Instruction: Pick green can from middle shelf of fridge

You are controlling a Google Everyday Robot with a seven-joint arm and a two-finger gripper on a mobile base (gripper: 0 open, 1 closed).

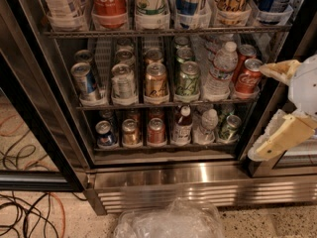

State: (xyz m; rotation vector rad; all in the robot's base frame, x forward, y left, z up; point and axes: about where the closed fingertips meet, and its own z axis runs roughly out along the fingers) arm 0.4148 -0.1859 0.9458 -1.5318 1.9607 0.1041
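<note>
Hovering at the right edge of the fridge [59,128] — gripper [257,112] open and empty.

Nearest, a crumpled clear bag [168,221] lies on the floor before the steel base [188,182], with cables [25,217] at left. The gripper's two pale fingers [280,71] are spread wide: the upper one points left at the height of the middle shelf [163,103], its tip close to a red can [247,77], and the lower one slants down-left across the door frame. The green can [188,79] stands upright at the front of its lane on that shelf — well left of the gripper and apart from it, with a water bottle [220,71] and the red can between them. A gold can [156,81] stands just beside it on the left.
</note>
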